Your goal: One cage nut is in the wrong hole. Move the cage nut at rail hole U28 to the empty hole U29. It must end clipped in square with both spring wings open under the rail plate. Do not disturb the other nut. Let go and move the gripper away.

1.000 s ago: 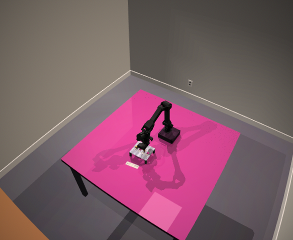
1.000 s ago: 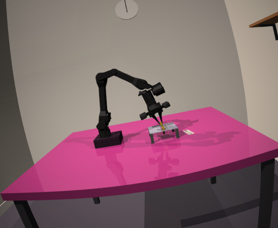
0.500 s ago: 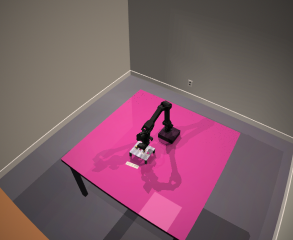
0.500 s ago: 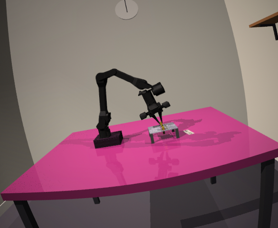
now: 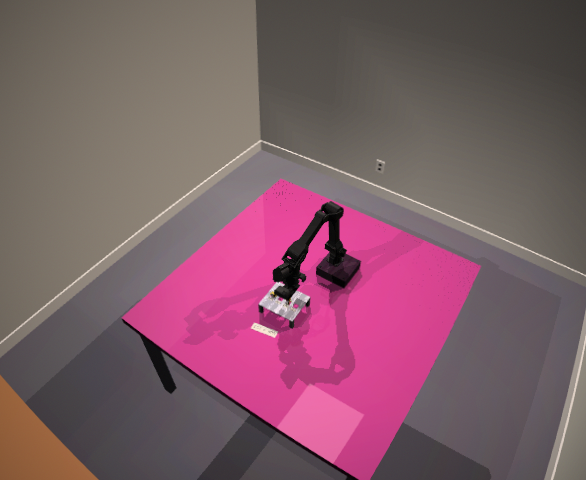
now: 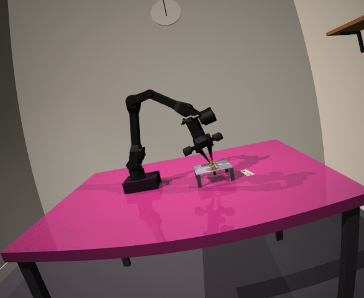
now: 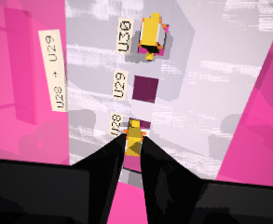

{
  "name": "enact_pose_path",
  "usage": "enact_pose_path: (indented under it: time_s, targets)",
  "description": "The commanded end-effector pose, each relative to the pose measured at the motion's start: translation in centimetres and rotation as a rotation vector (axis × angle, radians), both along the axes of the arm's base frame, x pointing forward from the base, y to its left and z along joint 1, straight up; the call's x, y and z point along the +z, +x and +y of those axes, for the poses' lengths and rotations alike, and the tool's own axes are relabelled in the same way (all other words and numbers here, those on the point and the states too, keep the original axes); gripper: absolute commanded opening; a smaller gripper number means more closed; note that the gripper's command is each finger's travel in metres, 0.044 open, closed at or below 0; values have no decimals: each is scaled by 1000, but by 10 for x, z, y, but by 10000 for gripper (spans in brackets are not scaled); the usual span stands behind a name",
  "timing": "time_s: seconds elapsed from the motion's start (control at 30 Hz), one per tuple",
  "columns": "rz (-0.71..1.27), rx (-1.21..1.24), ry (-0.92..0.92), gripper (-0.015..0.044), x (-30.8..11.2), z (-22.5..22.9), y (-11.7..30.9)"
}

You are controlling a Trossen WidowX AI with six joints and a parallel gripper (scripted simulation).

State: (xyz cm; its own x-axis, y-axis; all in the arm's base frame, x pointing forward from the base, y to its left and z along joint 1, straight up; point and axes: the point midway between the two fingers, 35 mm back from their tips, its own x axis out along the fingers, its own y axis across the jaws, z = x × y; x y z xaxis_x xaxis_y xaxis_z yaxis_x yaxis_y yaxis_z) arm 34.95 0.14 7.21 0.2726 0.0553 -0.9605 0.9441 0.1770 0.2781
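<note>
The rail plate (image 5: 281, 311) (image 6: 200, 169) (image 7: 220, 70) stands on short legs. My gripper (image 5: 288, 300) (image 6: 210, 160) (image 7: 134, 140) is shut on a yellow-and-orange cage nut (image 7: 134, 132) at hole U28. Dark and pink parts of that hole show above and below the nut in the wrist view. Whether the nut's wings are free of the plate is hidden. The square hole U29 (image 7: 145, 89) is empty. The other cage nut (image 5: 272, 294) (image 6: 213, 167) (image 7: 151, 34) sits at U30, apart from my fingers.
A label strip (image 5: 264, 330) (image 6: 246, 172) (image 7: 53, 70) reading U28 to U29 lies on the pink table (image 5: 221, 248) (image 6: 111, 218) beside the rail. The arm's dark base block (image 5: 338, 270) (image 6: 141, 184) stands on the opposite side of the rail.
</note>
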Motion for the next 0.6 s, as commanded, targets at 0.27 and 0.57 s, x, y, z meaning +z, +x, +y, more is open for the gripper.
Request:
enact_pose_path:
  time_s: [0.27, 0.57]
  targets:
    - [6, -5, -2, 38, 1, 0, 1]
    - [12, -5, -4, 38, 2, 0, 1]
